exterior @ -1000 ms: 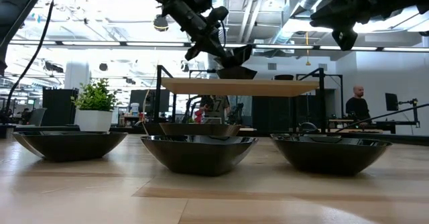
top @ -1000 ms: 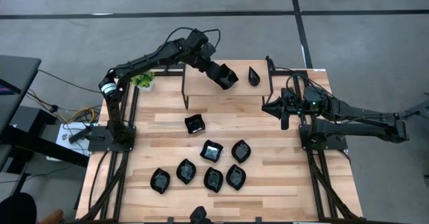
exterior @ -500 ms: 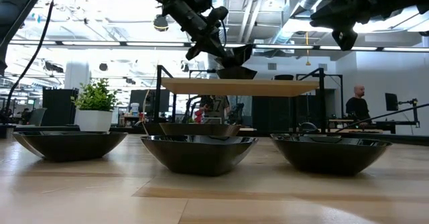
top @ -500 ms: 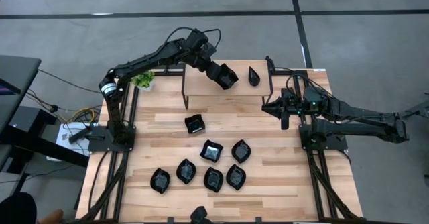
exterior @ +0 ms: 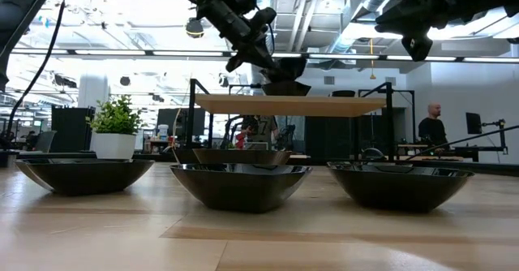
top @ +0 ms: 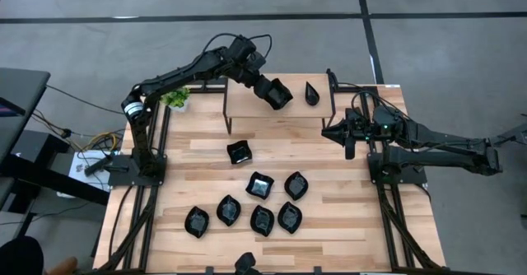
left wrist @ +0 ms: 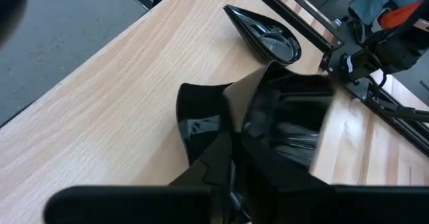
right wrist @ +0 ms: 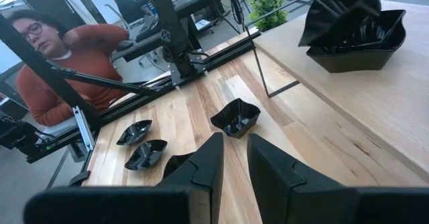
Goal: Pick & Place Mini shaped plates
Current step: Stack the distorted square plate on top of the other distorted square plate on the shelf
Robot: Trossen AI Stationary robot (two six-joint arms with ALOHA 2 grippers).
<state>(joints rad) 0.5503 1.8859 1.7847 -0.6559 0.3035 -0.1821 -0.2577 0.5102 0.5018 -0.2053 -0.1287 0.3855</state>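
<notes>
A raised wooden shelf [top: 259, 110] stands at the far edge of the table [top: 198, 168], and everything is placed here relative to it. The left gripper [top: 277, 94] is held over the middle of the shelf top, with a square wavy-edged plate [top: 280, 95] at its fingers. In the left wrist view one dark finger [left wrist: 201, 127] is seen outside the plate's [left wrist: 288, 117] near wall and the other is down inside the bowl, so the rim lies between the fingers; they are set narrowly around that rim, and whether the wall is still pinched cannot be told. The plate is tilted up in the low view, above another square plate that rests level on the shelf.

A teardrop plate [top: 312, 93] lies on the same shelf, just beside the square ones toward the right arm's side; its long axis runs across the depth of the shelf, with the pointed tip toward the far edge.

In front of the shelf, on the table, another square plate [top: 240, 151] lies alone, and farther forward a loose cluster of plates [top: 262, 202] is gathered. A small green plant [top: 175, 99] stands off the shelf's left end.

The right gripper [top: 347, 132] is held above the table beyond the shelf's right end, holding nothing, its fingers [right wrist: 208, 163] set a narrow gap apart. A person in a red top [right wrist: 64, 66] is seen beyond the table.
</notes>
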